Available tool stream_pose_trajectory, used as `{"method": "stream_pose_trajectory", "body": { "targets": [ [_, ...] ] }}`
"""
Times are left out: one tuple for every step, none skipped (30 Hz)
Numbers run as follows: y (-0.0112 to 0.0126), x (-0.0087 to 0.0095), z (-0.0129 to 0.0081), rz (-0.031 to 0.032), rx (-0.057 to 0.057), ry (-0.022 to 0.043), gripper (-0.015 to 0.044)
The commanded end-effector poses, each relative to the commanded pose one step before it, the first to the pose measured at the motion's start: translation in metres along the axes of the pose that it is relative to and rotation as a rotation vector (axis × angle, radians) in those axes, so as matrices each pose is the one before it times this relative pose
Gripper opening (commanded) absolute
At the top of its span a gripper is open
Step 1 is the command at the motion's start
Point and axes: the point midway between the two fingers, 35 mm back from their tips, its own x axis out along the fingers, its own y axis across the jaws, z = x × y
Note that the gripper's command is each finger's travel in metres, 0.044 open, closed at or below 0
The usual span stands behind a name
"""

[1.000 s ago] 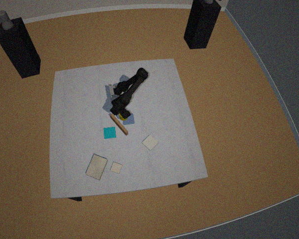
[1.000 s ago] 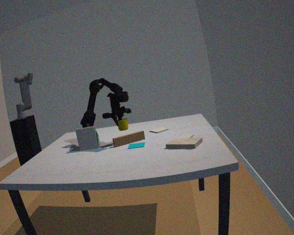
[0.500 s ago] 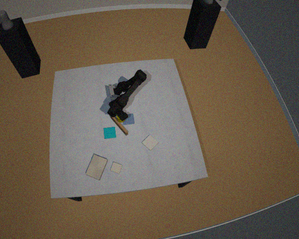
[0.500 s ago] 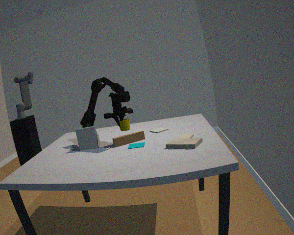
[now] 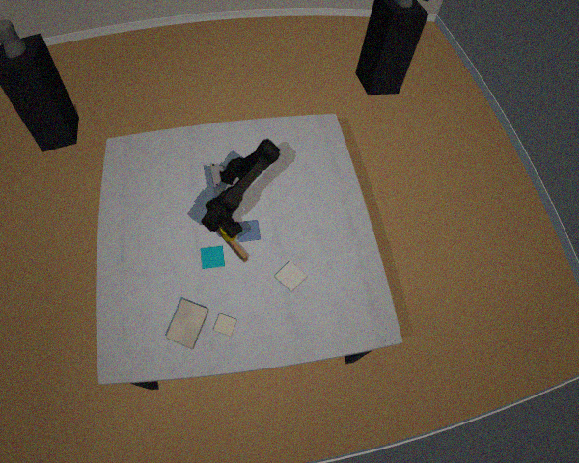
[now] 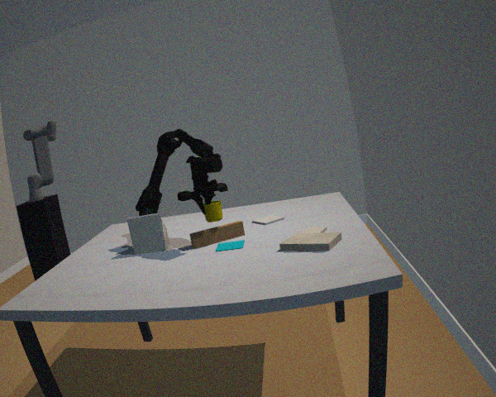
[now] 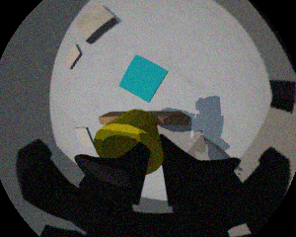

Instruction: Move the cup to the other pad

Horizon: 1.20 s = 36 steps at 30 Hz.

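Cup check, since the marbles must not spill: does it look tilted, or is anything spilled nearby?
The yellow cup hangs in the gripper above the wooden bar, leaning slightly in the exterior view. No marbles show on the table. Nothing else stands out.

One yellow cup [image 6: 212, 211]. Two pads: teal pad [image 5: 212, 257], blue-grey pad [image 5: 250, 231]. One wooden bar [image 6: 217, 234]. Three pale flat blocks [image 5: 186, 322] [image 5: 225, 324] [image 5: 290, 275]. One grey box [image 6: 145, 233]. One worktop [image 6: 222, 282].
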Motion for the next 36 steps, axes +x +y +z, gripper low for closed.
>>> {"method": "stream_pose_trajectory", "body": {
  "targets": [
    [0.00076,-0.00078,0.00786,-0.00220,-0.0058,-0.00576,0.0000],
    [0.00010,-0.00008,0.00190,0.00001,-0.0001,-0.00011,0.0000],
    [0.00010,-0.00008,0.00190,0.00001,-0.0001,-0.00012,0.0000],
    [0.00010,-0.00008,0.00190,0.00001,-0.0001,-0.00012,0.0000],
    [0.00010,-0.00008,0.00190,0.00001,-0.0001,-0.00012,0.0000],
    [0.00010,-0.00008,0.00191,0.00001,-0.0001,-0.00012,0.0000],
    [0.00010,-0.00008,0.00191,0.00001,-0.0001,-0.00012,0.0000],
    [0.00010,-0.00008,0.00191,0.00001,-0.0001,-0.00012,0.0000],
    [0.00010,-0.00008,0.00192,0.00001,-0.0001,-0.00012,0.0000],
    [0.00010,-0.00008,0.00193,0.00001,-0.0001,-0.00012,0.0000],
    [0.00010,-0.00008,0.00193,0.00001,-0.0001,-0.00012,0.0000],
    [0.00010,-0.00008,0.00194,0.00001,-0.0001,-0.00012,0.0000],
    [0.00011,-0.00008,0.00195,0.00001,-0.0001,-0.00012,0.0000],
    [0.00011,-0.00008,0.00196,0.00001,-0.0001,-0.00012,0.0000],
    [0.00011,-0.00008,0.00197,0.00001,-0.0001,-0.00012,0.0000],
    [0.00010,-0.00008,0.00197,0.00001,-0.0001,-0.00012,0.0000],
    [0.00010,-0.00008,0.00197,0.00001,-0.0001,-0.00012,0.0000],
    [0.00010,-0.00008,0.00197,0.00001,-0.0001,-0.00012,0.0000],
    [0.00010,-0.00008,0.00197,0.00001,-0.0001,-0.00012,0.0000],
    [0.00009,-0.00008,0.00183,0.00001,-0.0001,-0.00011,0.0000],
    [0.00009,-0.00008,0.00183,0.00001,-0.0001,-0.00011,0.0000],
    [0.00009,-0.00008,0.00183,0.00001,-0.0001,-0.00011,0.0000],
    [0.00008,-0.00008,0.00184,0.00001,-0.0001,-0.00012,0.0000],
    [0.00008,-0.00007,0.00184,0.00001,-0.0001,-0.00012,0.0000],
    [0.00008,-0.00007,0.00184,0.00001,-0.0001,-0.00012,0.0000],
    [0.00008,-0.00007,0.00184,0.00001,-0.0001,-0.00012,0.0000],
    [0.00007,-0.00007,0.00184,0.00001,-0.0001,-0.00012,0.0000],
    [0.00007,-0.00007,0.00184,0.00001,-0.0001,-0.00012,0.0000],
    [0.00007,-0.00007,0.00184,0.00001,-0.0001,-0.00012,0.0000],
    [0.00006,-0.00007,0.00184,0.00001,-0.0001,-0.00012,0.0000],
    [0.00006,-0.00007,0.00173,0.00001,0.0000,-0.00011,0.0000],
    [0.00005,-0.00007,0.00173,0.00001,0.0000,-0.00011,0.0000],
    [0.00005,-0.00007,0.00173,0.00001,0.0000,-0.00011,0.0000],
    [0.00005,-0.00006,0.00173,0.00001,0.0000,-0.00011,0.0000],
    [0.00004,-0.00006,0.00173,0.00001,0.0000,-0.00011,0.0000],
    [0.00004,-0.00006,0.00174,0.00001,0.0000,-0.00011,0.0000]
  ]
}}
